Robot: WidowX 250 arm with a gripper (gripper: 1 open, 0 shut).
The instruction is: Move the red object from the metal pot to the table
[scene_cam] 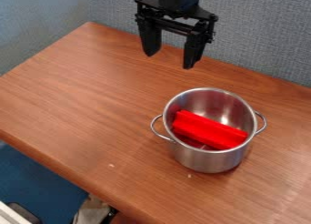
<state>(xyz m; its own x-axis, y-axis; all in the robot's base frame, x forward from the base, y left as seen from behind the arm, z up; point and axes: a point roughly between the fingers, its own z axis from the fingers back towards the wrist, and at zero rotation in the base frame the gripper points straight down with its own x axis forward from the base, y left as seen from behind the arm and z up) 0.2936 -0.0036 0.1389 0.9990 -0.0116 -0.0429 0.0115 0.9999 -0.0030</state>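
- Red block (pixel 209 130) lying inside the pot, lower right of centre in the frame, stretched from upper left to lower right across the pot's hollow.
- Bright, smooth, plain; its right end close against the pot's inner wall, its left end near the opposite wall.
- Tilted or flat on the bottom: cannot tell.
- Steel pot (pixel 214 157) round, shiny, straight-sided, upright on the wood, with a small loop handle at its left rim and another at its right rim.
- Faint red glow from the block mirrored on the inner wall.
- Wooden table (pixel 85 91) reddish brown, grained, with rounded edges, filling most of the frame from upper left down to the lower right; pot toward its near right part.
- Gripper (pixel 170 47) black, at the top centre of the frame, pointing down, hanging above the table behind the pot and well apart from it.
- Two fingers (pixel 148 38) spread wide, nothing between them, touching neither block nor pot.
- Grey-blue wall along the top and right edge; blue floor showing at the lower left beyond the table edge.
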